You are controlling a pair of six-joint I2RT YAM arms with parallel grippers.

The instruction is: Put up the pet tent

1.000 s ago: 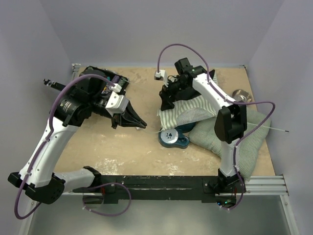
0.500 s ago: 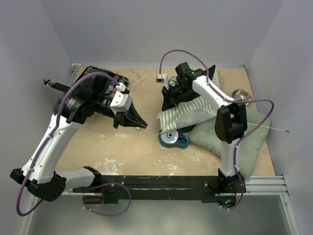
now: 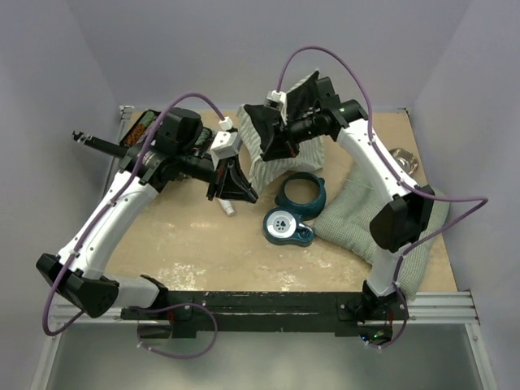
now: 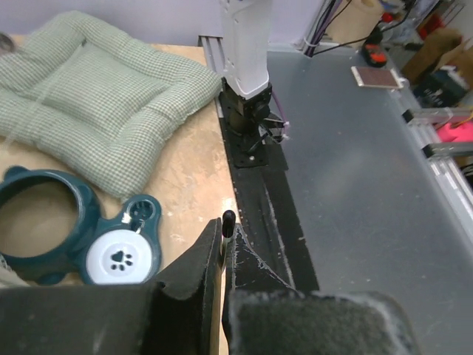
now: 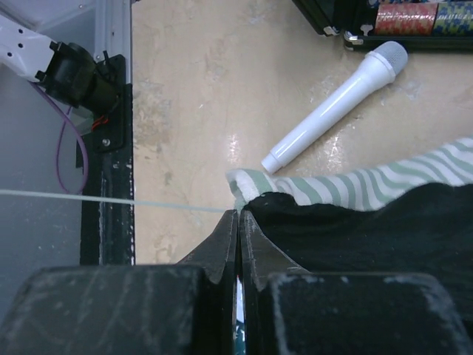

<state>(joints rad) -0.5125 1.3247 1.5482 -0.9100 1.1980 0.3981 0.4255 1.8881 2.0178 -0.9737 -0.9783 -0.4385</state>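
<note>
Right gripper (image 5: pixel 238 216) has the tent (image 3: pixel 280 162). Its jaws are pressed together on the corner where the striped cloth meets the black floor panel. The tent hangs bunched over the far middle of the tabletop (image 3: pixel 179 236), with its length running roughly up and down. I can't tell whether the lowest folds touch down.

A thin white pole (image 5: pixel 111 200) runs out sideways from that clamped corner in the right wrist view.

Left gripper (image 4: pixel 224 225) sits high, just left of the hanging cloth and pointing right at it. Its jaws look drawn together, with a thin dark-tipped rod showing in the slit between them. It could be a pole end, but I can't say for sure.

Here's what matters: the tent lies right of the left jaws and a touch farther back, just beside them. So the left arm is the nearer one to the free lower edge, while the right holds the top. To open the shape, I'd judge the two grips need to part left and right, stretching the cloth along the pole.

Watch the clutter underneath. The bowl stand (image 3: pixel 294 207) sits just near of the drape, the microphone (image 3: pixel 230 209) lies below the left jaws, and the cushion (image 3: pixel 366 219) is off to the right. Any of them could snag a dragging hem.
</note>
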